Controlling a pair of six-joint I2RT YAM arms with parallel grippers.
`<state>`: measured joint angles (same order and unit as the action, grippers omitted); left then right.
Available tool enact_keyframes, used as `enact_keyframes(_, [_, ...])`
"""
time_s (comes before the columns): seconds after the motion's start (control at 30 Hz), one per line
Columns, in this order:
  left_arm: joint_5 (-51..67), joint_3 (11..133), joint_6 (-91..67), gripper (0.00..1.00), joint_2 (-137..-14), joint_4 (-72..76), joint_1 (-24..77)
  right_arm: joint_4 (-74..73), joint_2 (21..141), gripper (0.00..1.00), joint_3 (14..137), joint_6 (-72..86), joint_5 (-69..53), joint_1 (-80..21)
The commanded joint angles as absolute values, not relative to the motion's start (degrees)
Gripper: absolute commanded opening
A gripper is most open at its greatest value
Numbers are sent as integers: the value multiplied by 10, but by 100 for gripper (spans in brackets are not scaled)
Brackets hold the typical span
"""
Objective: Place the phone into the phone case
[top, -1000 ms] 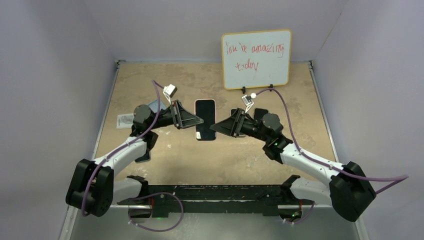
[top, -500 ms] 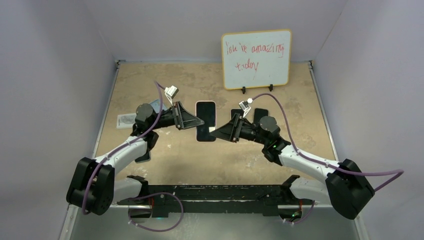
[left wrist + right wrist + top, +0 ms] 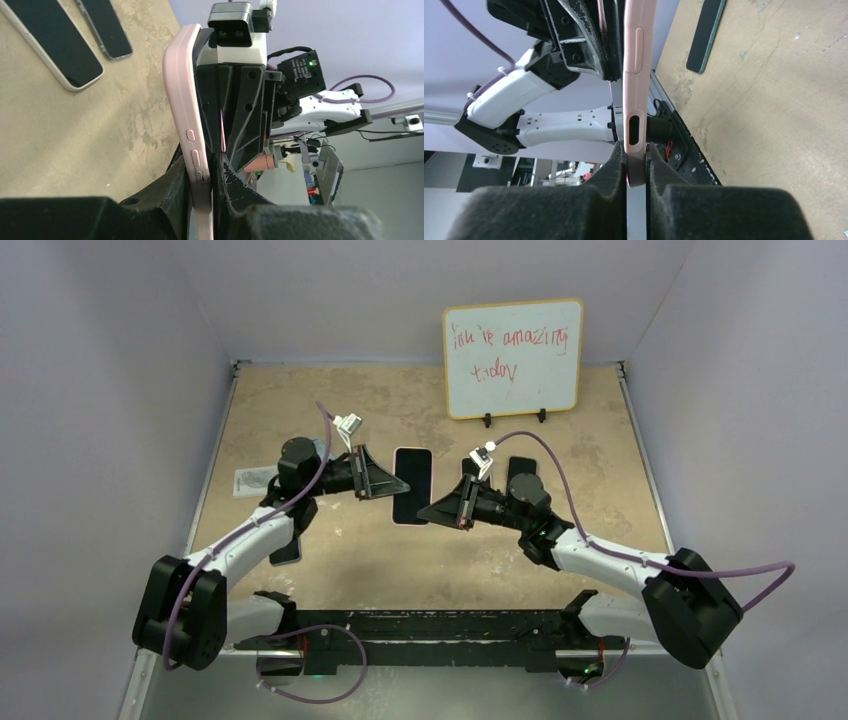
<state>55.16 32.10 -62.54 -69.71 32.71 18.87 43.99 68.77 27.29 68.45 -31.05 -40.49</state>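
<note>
The phone, its dark screen facing up, sits in the pink phone case and is held above the middle of the table. My left gripper is shut on the case's left long edge; in the left wrist view the pink case runs up from between the jaws of that gripper. My right gripper is shut on the case's near right corner. In the right wrist view the case stands edge-on in the right gripper. The phone's screen is hidden in both wrist views.
A whiteboard with red writing stands at the back right. Two dark phones lie behind the right wrist, and another phone lies beside the left arm. A clear packet lies at the left edge.
My right gripper has closed on the case's near corner; earlier it stood open beside it. Both wrists and the phone have shifted slightly downward.
</note>
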Motion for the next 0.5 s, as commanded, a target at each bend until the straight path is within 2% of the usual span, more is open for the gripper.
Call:
enact_keyframes(0.0, [497, 390, -433, 0, -668, 152, 190, 442, 673, 0, 294, 715, -305, -408])
enact_keyframes(0.1, [501, 395, -415, 0, -667, 140, 190, 441, 676, 0, 297, 731, -304, -407])
enact_keyframes(0.2, [532, 380, -452, 0, -670, 193, 190, 436, 675, 0, 300, 722, -302, -407])
enact_keyframes(0.23, [544, 371, -470, 0, -669, 221, 190, 430, 673, 5, 302, 714, -302, -408])
enact_keyframes(0.33, [580, 357, -517, 0, -667, 280, 190, 405, 655, 30, 300, 686, -301, -408])
enact_keyframes(0.47, [611, 358, -526, 0, -660, 280, 190, 312, 616, 60, 327, 619, -277, -404])
